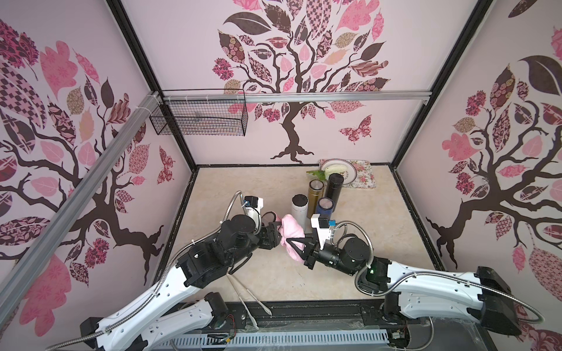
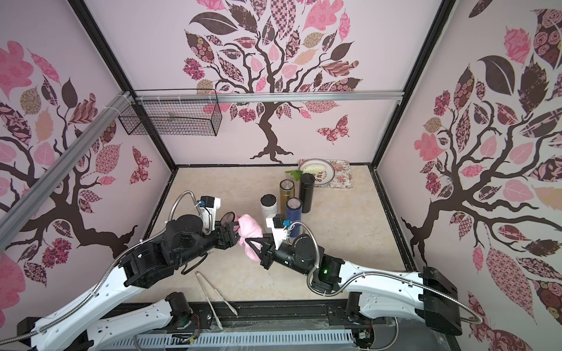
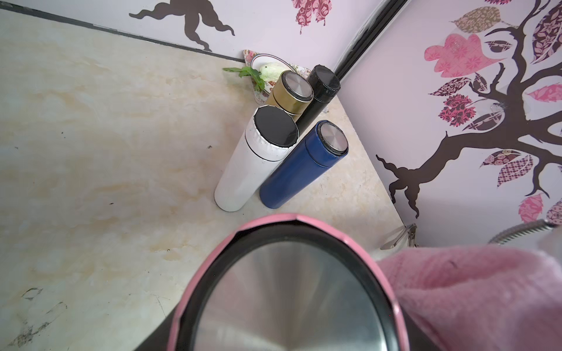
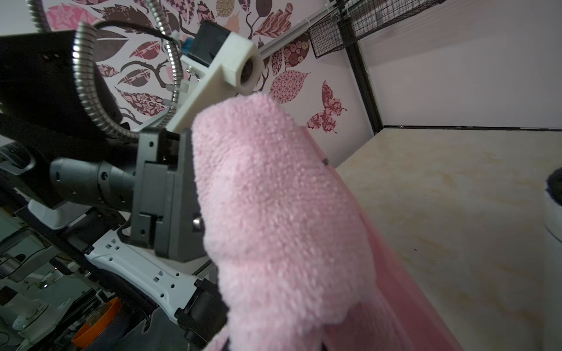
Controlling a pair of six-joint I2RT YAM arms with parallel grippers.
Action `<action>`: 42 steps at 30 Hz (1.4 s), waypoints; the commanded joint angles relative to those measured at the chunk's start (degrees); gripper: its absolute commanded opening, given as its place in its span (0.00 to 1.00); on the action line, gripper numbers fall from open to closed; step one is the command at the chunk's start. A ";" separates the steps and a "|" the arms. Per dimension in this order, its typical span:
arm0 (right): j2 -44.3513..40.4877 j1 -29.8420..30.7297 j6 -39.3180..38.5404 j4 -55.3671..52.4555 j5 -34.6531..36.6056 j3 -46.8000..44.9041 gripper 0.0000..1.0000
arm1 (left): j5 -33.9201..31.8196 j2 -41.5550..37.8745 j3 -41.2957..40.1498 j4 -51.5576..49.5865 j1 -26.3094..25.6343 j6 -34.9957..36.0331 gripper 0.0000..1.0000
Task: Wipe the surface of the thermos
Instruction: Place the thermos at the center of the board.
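Thermos, pink body, steel lid: left tool is clamped on it near the lid end, which is why the lid fills the left wrist view. It sits mid-desk between the two arms, tipped sideways with the lid toward the left arm. It looks lifted off the desk, but the underside is hidden, so I can't confirm.

Right tool is pinched tight on a pink cloth, draped over the thermos wall just beside the left tool's fingers.

Logic of the setup, as I read it: one arm fixes the flask so it can't roll or slide, and the other drags the cloth along the free length. The thick bunch of cloth gives good contact but hides most of the body in both top views. Only a strip of it shows in the right wrist view.

Judgement: mid-wipe, coverage unknown.

White flask, blue flask, gold flask and black flask stand upright in a cluster just behind, near the right wrist. There's a knock risk on a long stroke. Tongs are at the front edge, out of the way.
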 commanded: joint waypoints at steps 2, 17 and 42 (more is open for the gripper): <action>2.51 -0.02 1.42 -6.15 7.67 -1.05 0.00 | -0.86 -2.45 0.84 7.42 -0.36 -1.37 0.00; -14.95 -0.06 13.62 -42.51 13.39 -6.42 0.00 | -23.17 6.96 7.01 -0.86 8.42 11.62 0.00; -26.21 -6.33 23.79 -48.57 21.53 -14.36 0.00 | -6.51 42.91 16.52 19.14 23.36 18.84 0.00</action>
